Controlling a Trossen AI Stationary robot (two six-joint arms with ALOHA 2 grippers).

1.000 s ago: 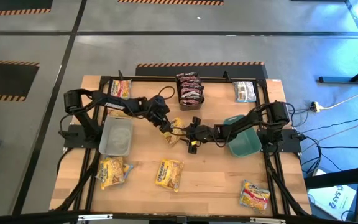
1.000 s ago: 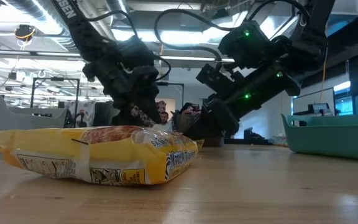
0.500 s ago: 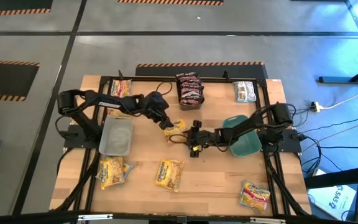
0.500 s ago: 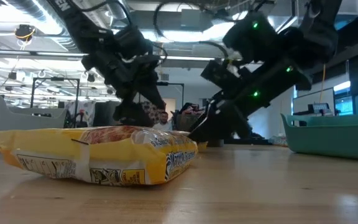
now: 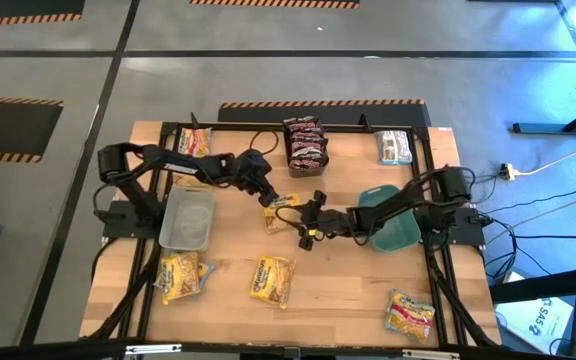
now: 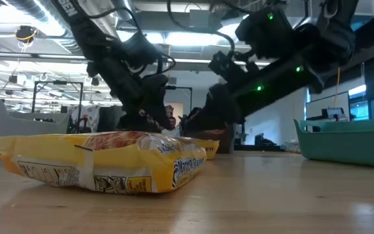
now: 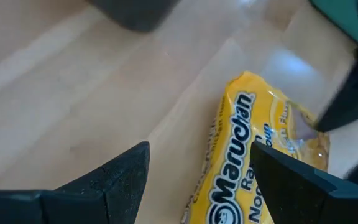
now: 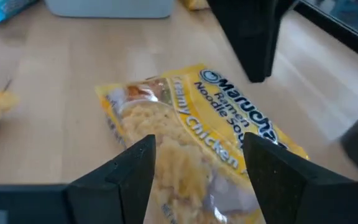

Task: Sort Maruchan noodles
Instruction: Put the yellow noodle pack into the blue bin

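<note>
Both claws stand spread over the yellow packet (image 5: 281,207) at table centre, left gripper (image 5: 268,197) at ten o'clock, right gripper (image 5: 306,220) at four. I'd let only one close, squarely across its width.

Between my two arms a glossy yellow plastic Maruchan creamy chicken ramen packet (image 5: 281,206) lies flat on the wooden worktop (image 5: 338,275), label up, its clear window showing the noodle block. Nearer the front edge three more yellow packets lie flat and well apart: one at front left (image 5: 180,276), one front of centre (image 5: 271,279), one at the front right corner (image 5: 410,314). Along the far edge sit a yellow-and-red packet (image 5: 194,141), a cluster of dark red packets (image 5: 305,143) and a silver-white packet (image 5: 394,146).
</note>
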